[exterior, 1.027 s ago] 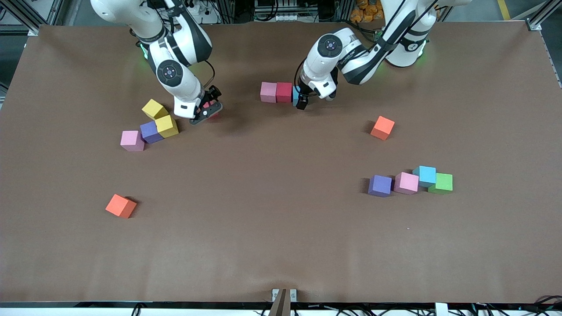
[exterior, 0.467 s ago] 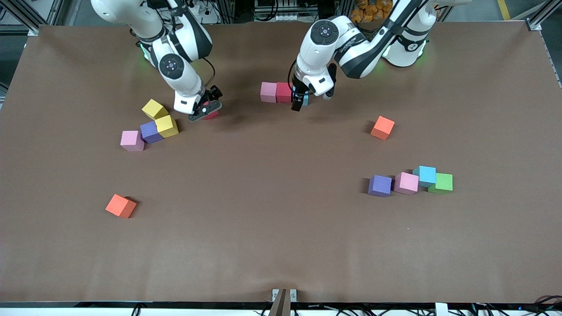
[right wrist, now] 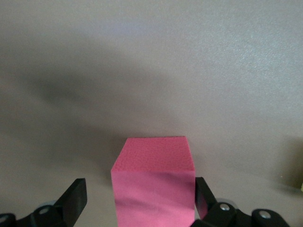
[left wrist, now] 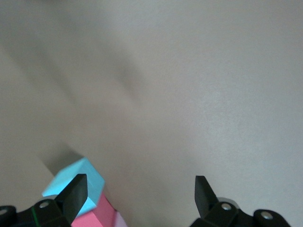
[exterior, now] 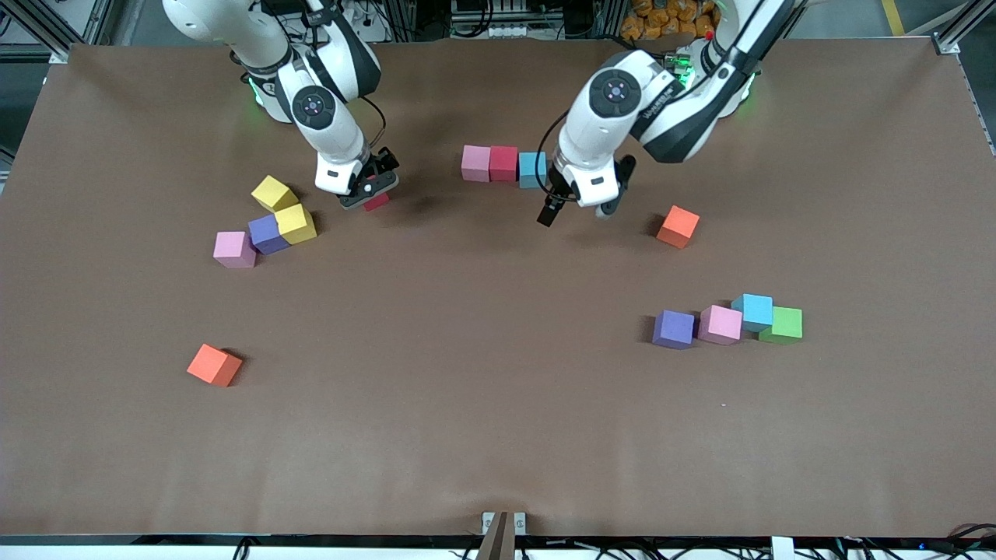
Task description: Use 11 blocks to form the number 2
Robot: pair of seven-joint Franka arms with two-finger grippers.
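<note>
A red block [exterior: 377, 201] sits mostly hidden under the right claw [exterior: 368, 189], whose fingers stand apart on either side of it; the right wrist view shows only its top and one face [right wrist: 154, 187], cut off at the frame's edge. The left claw [exterior: 576, 210], fingers spread and empty, hangs over bare counter [exterior: 467, 389] beside a row of three touching blocks: pink [exterior: 475, 162], red [exterior: 503, 162], light blue [exterior: 532, 169]. Other blocks lie scattered toward both ends of the counter.
</note>
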